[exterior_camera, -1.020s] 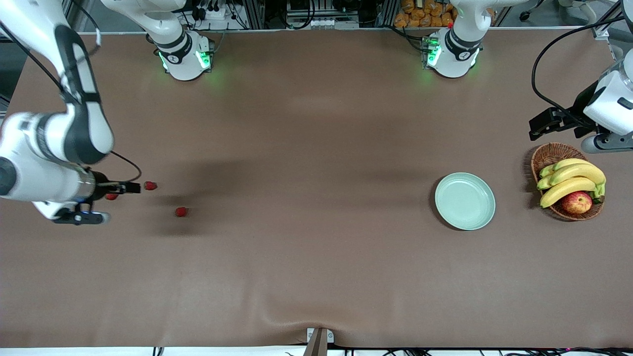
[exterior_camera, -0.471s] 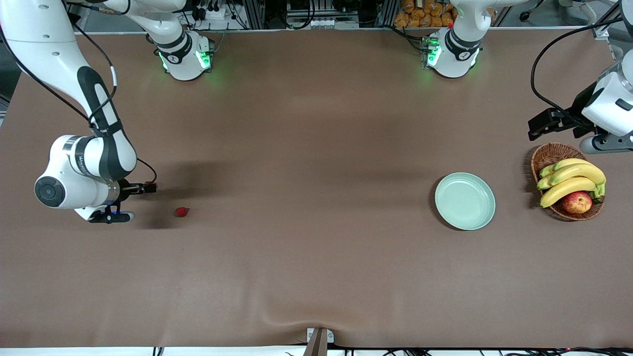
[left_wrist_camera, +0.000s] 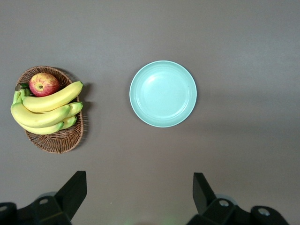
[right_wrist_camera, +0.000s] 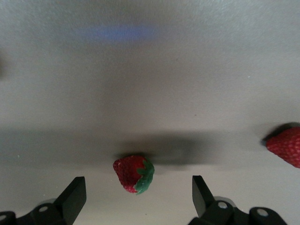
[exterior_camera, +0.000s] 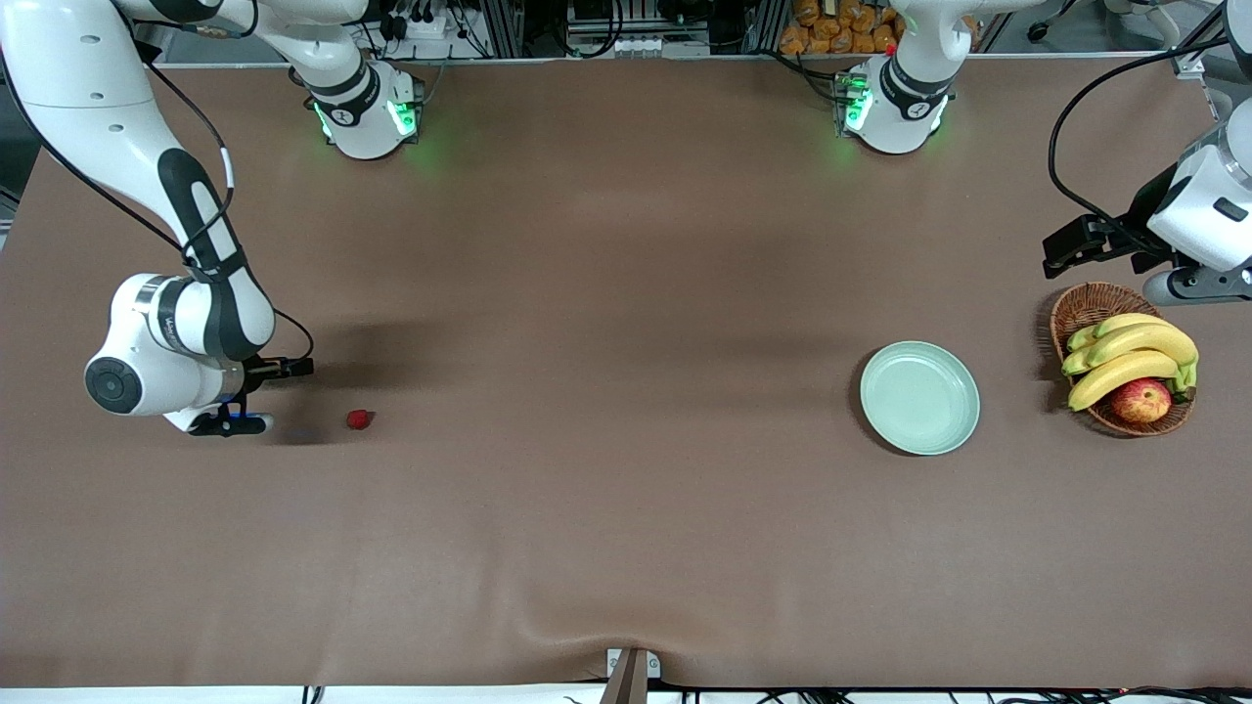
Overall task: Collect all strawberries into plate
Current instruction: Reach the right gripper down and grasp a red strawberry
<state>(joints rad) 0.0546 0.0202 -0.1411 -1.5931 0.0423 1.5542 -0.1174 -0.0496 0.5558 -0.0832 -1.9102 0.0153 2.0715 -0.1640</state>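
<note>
Right wrist view: the right gripper [right_wrist_camera: 138, 197] hangs low over a strawberry [right_wrist_camera: 133, 174] on the bench [exterior_camera: 606, 489], fingers apart; another berry [right_wrist_camera: 286, 145] lies beside. The left gripper [left_wrist_camera: 139, 197], fingers spread and holding nothing, waits high above the plate [left_wrist_camera: 163, 93] and basket [left_wrist_camera: 58, 136].

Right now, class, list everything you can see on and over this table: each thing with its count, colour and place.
strawberries: two show in the right wrist view, red with green tops, toward the right arm's end; a second lies beside the first
plate: one, mint green, beside the basket
basket: one, brown wicker, toward the left arm's end
bananas: one bunch, yellow, in the basket
apple: one, red-yellow, in the basket
table: one, brown
right gripper: fingers open, over a strawberry
left gripper: fingers open, waits high beside the basket
</note>
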